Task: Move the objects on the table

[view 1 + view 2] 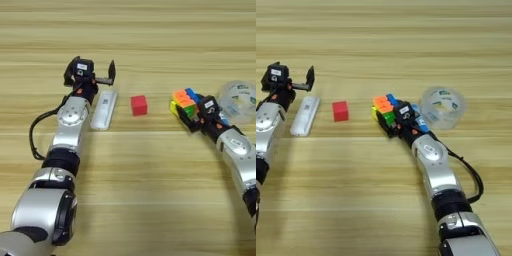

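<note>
The red cube (139, 105) sat alone on the wooden table (150, 190), touching nothing, and serves as the landmark here. Just to its left lay the slim white remote-like bar (104, 109), its long axis running away from the robot. Beyond that bar's far end, further left of the cube, the left gripper (95, 75) hovered with its two black fingers spread apart and nothing between them.

To the cube's right stood the multicoloured puzzle cube (384, 109), with the right gripper (390, 122) pressed against its near right side; its fingers appeared clamped on the puzzle cube, though the black parts blurred together there. Further right of the red cube, past the gripper, rested the clear tape roll (442, 107), lying flat. A blue piece (419, 121), perhaps the marker tube, showed beside the right wrist.
</note>
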You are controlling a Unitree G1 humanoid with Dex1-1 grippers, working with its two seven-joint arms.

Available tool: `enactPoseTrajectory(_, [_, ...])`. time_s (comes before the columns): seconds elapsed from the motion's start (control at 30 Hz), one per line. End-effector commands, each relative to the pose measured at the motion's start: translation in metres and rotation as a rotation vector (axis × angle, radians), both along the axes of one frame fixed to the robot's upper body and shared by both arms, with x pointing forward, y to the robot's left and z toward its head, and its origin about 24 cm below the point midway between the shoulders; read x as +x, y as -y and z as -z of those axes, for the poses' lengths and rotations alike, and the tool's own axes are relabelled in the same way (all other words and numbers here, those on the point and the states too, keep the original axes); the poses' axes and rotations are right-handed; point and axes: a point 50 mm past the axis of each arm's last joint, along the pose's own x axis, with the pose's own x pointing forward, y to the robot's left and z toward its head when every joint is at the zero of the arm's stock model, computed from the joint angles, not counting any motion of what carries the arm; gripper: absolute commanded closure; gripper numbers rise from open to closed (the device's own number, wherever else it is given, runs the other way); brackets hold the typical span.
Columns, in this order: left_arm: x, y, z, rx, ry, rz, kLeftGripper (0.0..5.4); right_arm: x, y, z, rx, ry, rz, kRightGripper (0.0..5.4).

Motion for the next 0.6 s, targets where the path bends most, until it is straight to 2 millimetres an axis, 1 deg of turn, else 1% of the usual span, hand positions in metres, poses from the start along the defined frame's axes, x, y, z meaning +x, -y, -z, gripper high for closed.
enactPoseTrajectory(0.03, [0.002, -0.001, -0.004, 0.012, 0.013, -0.002, 0.00, -0.006, -0.002, -0.009, 0.034, 0.028, -0.059, 1.99])
enactPoseTrajectory(0.17, [0.002, -0.002, -0.004, 0.013, 0.014, -0.003, 0.00, -0.018, -0.010, -0.019, 0.059, 0.058, -0.162, 1.99])
enactPoseTrajectory(0.4, [0.002, -0.004, -0.006, 0.013, 0.022, -0.009, 0.00, -0.034, -0.021, -0.028, 0.085, 0.064, -0.293, 1.99])
enactPoseTrajectory(0.47, [0.000, -0.005, -0.011, 0.018, 0.046, -0.005, 0.00, -0.038, -0.027, -0.027, 0.068, 0.050, -0.347, 1.99])
enactPoseTrajectory(0.6, [-0.006, -0.009, -0.029, 0.023, 0.125, -0.004, 0.00, -0.043, -0.041, -0.025, 0.032, 0.023, -0.455, 1.99])
